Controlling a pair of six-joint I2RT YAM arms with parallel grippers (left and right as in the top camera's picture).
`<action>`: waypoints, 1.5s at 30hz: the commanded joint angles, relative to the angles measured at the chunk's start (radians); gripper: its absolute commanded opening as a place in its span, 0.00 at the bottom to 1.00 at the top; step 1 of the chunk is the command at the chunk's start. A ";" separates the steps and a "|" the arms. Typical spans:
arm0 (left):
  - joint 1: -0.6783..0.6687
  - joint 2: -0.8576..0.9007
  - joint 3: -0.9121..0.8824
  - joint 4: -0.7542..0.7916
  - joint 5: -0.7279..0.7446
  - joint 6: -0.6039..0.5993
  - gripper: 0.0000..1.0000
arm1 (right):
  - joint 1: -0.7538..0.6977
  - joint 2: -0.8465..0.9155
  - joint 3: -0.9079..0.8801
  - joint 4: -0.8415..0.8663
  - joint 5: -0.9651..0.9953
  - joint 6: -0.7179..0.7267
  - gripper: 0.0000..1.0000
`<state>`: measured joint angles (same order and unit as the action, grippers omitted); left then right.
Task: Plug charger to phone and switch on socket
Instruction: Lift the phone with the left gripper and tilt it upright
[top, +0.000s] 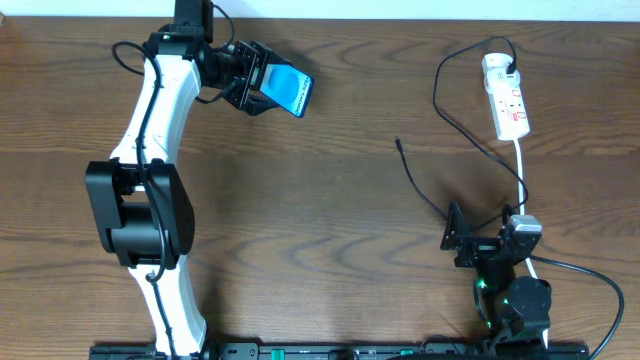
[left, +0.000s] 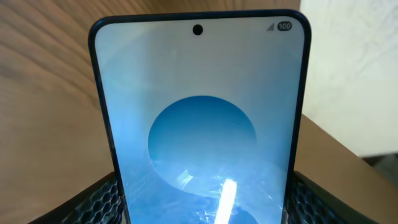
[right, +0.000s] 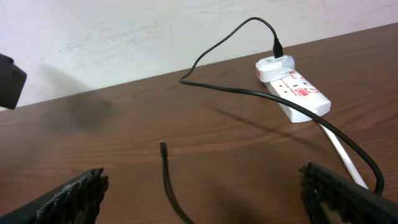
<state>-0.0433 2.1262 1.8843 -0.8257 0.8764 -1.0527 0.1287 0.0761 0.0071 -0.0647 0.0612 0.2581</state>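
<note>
Left pincer is clamped on the phone in the air just left of the table's middle, and its blue screen fills my wrist view. Moving right, the charger trails across the wood. Its connector tip lies loose mid-table, and its other end is plugged in at the socket, far right. At near right, my right pincer stands wide apart, gripping nothing.

On the dark-framed, blue-screened rectangular phone, "100" is shown in a small dark pill at its upper right corner, beside signal bars. Red markings on the narrow white power strip cannot be read.
</note>
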 joint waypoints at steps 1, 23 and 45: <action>0.026 -0.043 0.030 0.005 0.141 -0.028 0.07 | 0.006 -0.006 -0.002 -0.003 0.011 -0.013 0.99; 0.074 -0.043 0.030 0.005 0.348 -0.068 0.07 | 0.006 -0.006 -0.002 -0.003 0.011 -0.013 0.99; 0.074 -0.043 0.030 0.006 0.339 -0.085 0.07 | 0.006 -0.006 -0.002 -0.003 0.011 -0.013 0.99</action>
<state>0.0299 2.1262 1.8843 -0.8249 1.1984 -1.1297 0.1287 0.0761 0.0071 -0.0647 0.0608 0.2581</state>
